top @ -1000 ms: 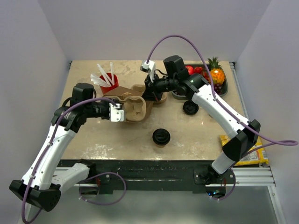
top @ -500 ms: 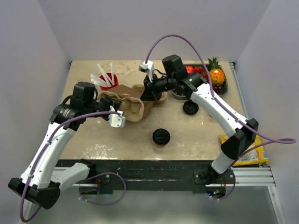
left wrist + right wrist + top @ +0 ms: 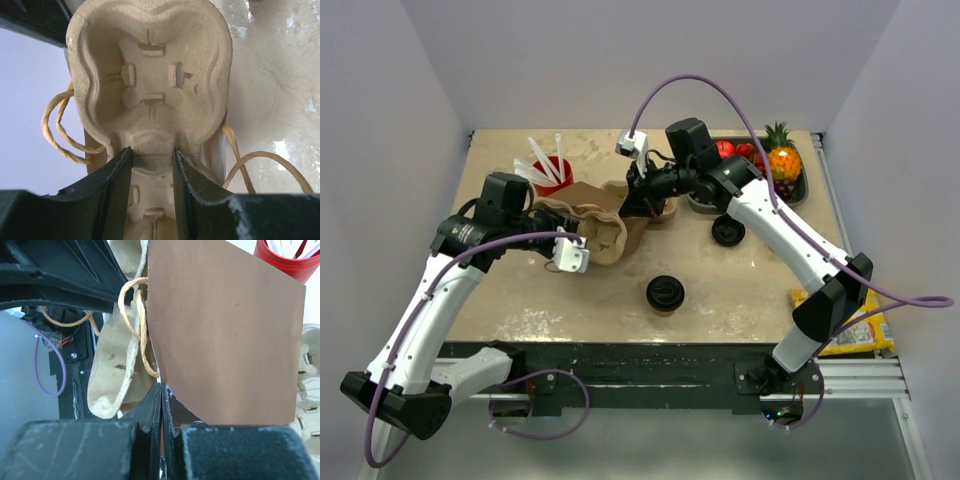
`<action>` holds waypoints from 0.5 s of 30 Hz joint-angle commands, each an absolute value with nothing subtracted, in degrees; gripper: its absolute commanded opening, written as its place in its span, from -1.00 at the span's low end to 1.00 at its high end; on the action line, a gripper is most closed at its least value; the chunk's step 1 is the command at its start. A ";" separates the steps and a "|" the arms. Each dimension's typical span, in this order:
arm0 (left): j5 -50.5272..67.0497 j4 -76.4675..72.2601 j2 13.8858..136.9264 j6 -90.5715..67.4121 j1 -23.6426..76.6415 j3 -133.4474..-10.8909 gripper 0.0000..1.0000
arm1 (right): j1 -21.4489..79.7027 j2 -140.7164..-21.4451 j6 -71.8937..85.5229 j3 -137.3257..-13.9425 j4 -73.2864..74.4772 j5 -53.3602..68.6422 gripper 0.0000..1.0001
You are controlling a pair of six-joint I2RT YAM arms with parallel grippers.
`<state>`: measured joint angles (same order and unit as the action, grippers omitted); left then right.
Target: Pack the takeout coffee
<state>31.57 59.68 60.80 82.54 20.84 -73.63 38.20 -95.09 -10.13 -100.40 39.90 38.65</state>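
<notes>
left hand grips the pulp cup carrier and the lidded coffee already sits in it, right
No: the left hand grips the pulp cup carrier, but the lidded coffee stands on the table, apart from it, as the top external view shows.

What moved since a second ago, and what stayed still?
The left end effector, clamped on the cup carrier, swung a little back toward the robot, tipping the carrier in the mouth of the paper bag. Nothing was picked up or let go. The right end effector kept pinching the bag. The takeout coffee and loose lid stayed put.
</notes>
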 commanded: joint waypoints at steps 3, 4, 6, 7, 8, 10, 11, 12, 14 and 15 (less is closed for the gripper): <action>34.80 58.10 61.43 81.39 22.50 -72.77 -1.00 | 38.32 -94.48 -10.20 -101.78 40.25 39.90 -1.00; 34.89 57.83 61.78 81.39 22.67 -72.60 -1.00 | 38.32 -94.57 -10.20 -101.78 40.34 40.08 -1.00; 35.07 57.83 62.22 81.47 22.94 -72.68 -1.00 | 38.32 -94.57 -9.84 -101.69 40.08 40.17 -1.00; 34.98 57.57 62.49 81.65 23.11 -72.77 -1.00 | 38.23 -94.74 -9.50 -101.60 39.99 40.08 -1.00; 34.55 56.79 62.32 81.39 23.55 -72.51 -1.00 | 38.32 -94.75 -8.54 -101.60 39.82 39.73 -1.00; 31.92 51.79 60.30 79.98 24.87 -71.02 -1.00 | 38.32 -94.92 -7.82 -101.69 39.20 39.64 -1.00; 31.12 50.29 59.42 79.98 25.13 -68.84 -1.00 | 38.32 -94.92 -7.74 -101.69 39.11 39.81 -1.00; 30.85 49.06 58.11 81.37 25.40 -68.04 -1.00 | 38.23 -95.01 -7.56 -101.69 38.85 39.81 -1.00; 32.16 48.78 57.48 81.65 25.49 -67.33 -1.00 | 38.23 -95.36 -6.77 -101.95 38.50 39.64 -1.00; 33.47 48.69 57.39 80.00 25.58 -67.67 -1.00 | 38.32 -95.45 -6.77 -102.13 38.41 39.64 -1.00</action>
<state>31.09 53.63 59.22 81.01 24.88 -68.60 38.17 -95.22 -8.51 -100.40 39.86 38.59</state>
